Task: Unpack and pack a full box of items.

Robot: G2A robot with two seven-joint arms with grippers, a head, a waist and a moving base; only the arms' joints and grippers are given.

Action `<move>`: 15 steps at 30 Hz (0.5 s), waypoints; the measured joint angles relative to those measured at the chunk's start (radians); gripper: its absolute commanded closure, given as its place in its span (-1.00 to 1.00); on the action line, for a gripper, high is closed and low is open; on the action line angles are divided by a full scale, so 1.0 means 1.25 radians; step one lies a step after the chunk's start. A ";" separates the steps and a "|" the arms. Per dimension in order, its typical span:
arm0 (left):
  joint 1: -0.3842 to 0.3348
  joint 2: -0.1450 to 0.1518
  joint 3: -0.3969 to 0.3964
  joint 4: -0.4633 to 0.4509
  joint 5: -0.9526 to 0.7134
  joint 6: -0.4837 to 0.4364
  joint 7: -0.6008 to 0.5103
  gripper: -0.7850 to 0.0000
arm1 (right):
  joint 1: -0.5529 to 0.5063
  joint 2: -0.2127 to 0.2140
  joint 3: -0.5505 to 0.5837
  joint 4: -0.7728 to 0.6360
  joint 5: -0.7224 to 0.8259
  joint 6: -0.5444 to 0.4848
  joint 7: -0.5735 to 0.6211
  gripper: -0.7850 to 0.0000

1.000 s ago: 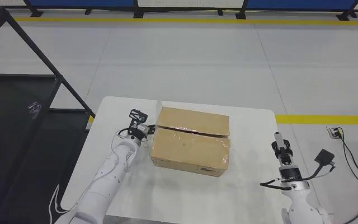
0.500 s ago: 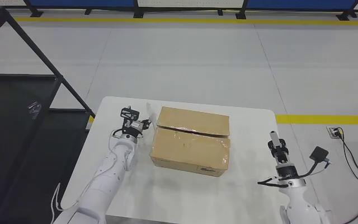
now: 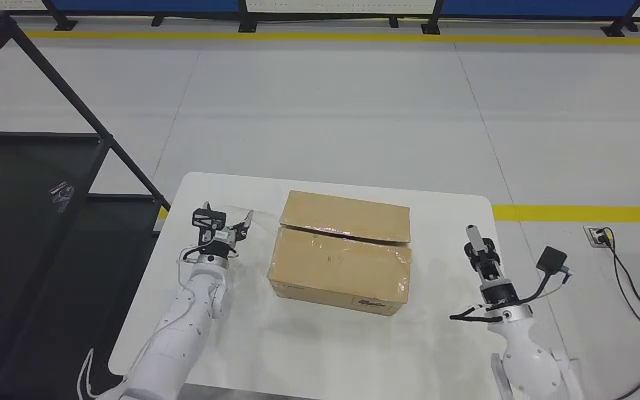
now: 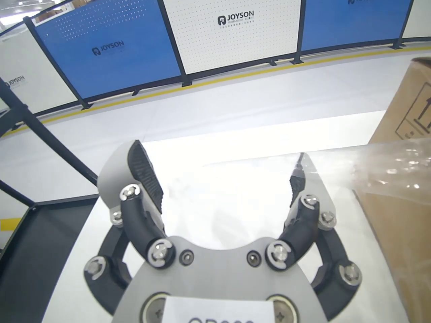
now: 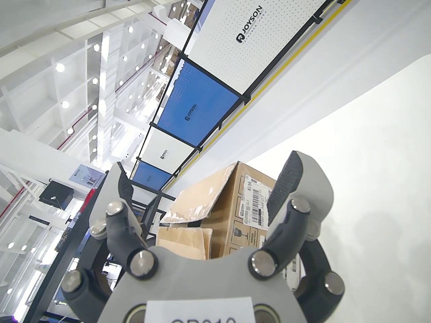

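Note:
A brown cardboard box (image 3: 340, 251) sits in the middle of the white table (image 3: 440, 330), its top flaps down along a glossy seam. My left gripper (image 3: 212, 222) is left of the box, apart from it and open. In the left wrist view the left gripper (image 4: 219, 159) has a strip of clear tape (image 4: 380, 166) clinging to one fingertip (image 4: 297, 173) and trailing toward the box (image 4: 404, 119). My right gripper (image 3: 476, 246) is to the right of the box, open and holding nothing. Between the right gripper's (image 5: 205, 166) fingers the box (image 5: 235, 203) shows an end flap slightly lifted.
A black metal frame (image 3: 90, 150) stands off the table's left side. Bare tabletop lies in front of the box and on both sides. Blue and white fence panels (image 4: 235, 25) line the floor far behind.
My left gripper has drawn away from the box's left end toward the table's left edge, taking the clear tape strip with it. The right gripper has shifted slightly toward the box.

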 measured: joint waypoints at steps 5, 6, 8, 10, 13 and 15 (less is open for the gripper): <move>0.030 0.013 -0.023 -0.025 -0.015 0.018 -0.014 -1.00 | 0.016 0.000 -0.013 0.008 -0.006 0.001 0.007 -1.00; 0.038 0.016 -0.028 -0.031 -0.016 0.022 -0.017 -1.00 | 0.020 -0.001 -0.016 0.011 -0.007 0.002 0.009 -1.00; 0.049 0.022 -0.036 -0.040 -0.016 0.028 -0.023 -1.00 | 0.026 -0.001 -0.020 0.015 -0.007 0.003 0.011 -1.00; 0.061 0.028 -0.046 -0.051 -0.017 0.034 -0.034 -1.00 | 0.032 -0.001 -0.025 0.020 -0.008 0.003 0.013 -1.00; 0.073 0.037 -0.063 -0.066 -0.026 0.042 -0.054 -1.00 | 0.039 -0.001 -0.029 0.027 -0.009 0.002 0.015 -1.00; 0.078 0.042 -0.075 -0.077 -0.032 0.046 -0.070 -1.00 | 0.042 -0.001 -0.032 0.029 -0.010 0.002 0.015 -1.00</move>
